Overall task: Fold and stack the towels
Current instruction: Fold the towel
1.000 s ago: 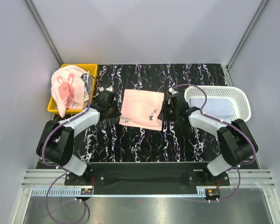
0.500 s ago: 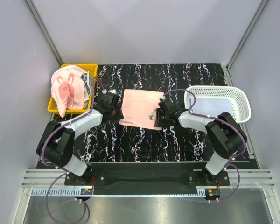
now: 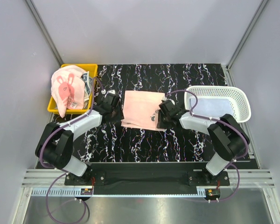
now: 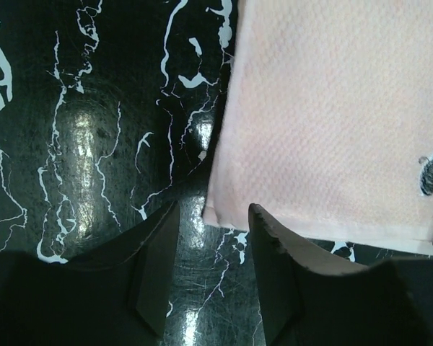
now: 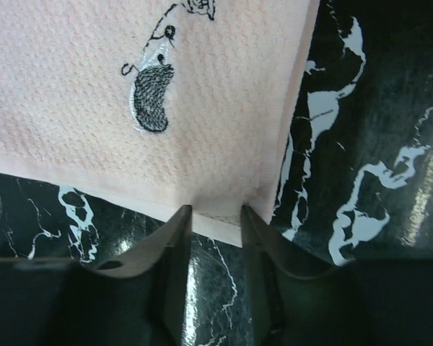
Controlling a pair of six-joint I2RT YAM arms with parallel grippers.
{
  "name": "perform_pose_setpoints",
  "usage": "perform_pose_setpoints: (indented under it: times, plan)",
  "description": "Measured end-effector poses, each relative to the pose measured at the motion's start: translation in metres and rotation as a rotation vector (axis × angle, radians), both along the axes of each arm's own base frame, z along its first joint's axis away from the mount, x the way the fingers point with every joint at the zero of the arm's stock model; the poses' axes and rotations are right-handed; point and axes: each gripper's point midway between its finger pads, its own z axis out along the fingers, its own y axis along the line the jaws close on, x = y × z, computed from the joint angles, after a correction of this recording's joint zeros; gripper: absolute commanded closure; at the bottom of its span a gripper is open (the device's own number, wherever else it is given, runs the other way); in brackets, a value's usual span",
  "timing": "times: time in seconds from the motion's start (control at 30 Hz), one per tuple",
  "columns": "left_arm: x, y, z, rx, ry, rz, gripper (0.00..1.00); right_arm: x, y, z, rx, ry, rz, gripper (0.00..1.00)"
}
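One pink towel (image 3: 141,109) flat mid-tabletop (image 3: 130,142), a tool at each near corner

My left tool (image 4: 213,213) stands wide with the near left corner just ahead of its gap, gripping nothing; my right tool (image 5: 214,213) is narrow at the near right hem, and I cannot tell whether it pinches cloth. I judge it light, limp and thin, so I'd take both corners by the hem
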Motion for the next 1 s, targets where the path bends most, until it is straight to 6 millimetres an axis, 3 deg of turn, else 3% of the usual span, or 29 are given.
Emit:
perform_pose_setpoints:
  times: [0.13,0.4,0.63,0.77,0.9,1.0]
  plan:
    - [0.0,0.003,-0.006,0.019,0.011,0.004,0.46,-0.006,-0.009,0.005,-0.028,0.008,-0.009,0.53]
    - [-0.009,0.007,-0.041,0.058,0.087,0.002,0.46,-0.01,-0.023,0.01,-0.083,0.006,-0.033,0.53]
    - [-0.007,0.005,-0.043,0.062,0.075,-0.009,0.58,-0.01,-0.03,-0.001,-0.128,0.022,-0.047,0.53]
    - [-0.006,0.006,-0.044,0.068,0.065,-0.009,0.66,-0.007,-0.029,-0.003,-0.13,0.012,-0.052,0.6]
    - [-0.006,0.008,-0.046,0.077,0.06,-0.004,0.77,-0.005,-0.028,-0.004,-0.128,0.006,-0.052,0.77]
    - [-0.006,0.01,-0.045,0.08,0.053,0.003,0.78,-0.004,-0.028,-0.004,-0.126,0.003,-0.052,0.81]
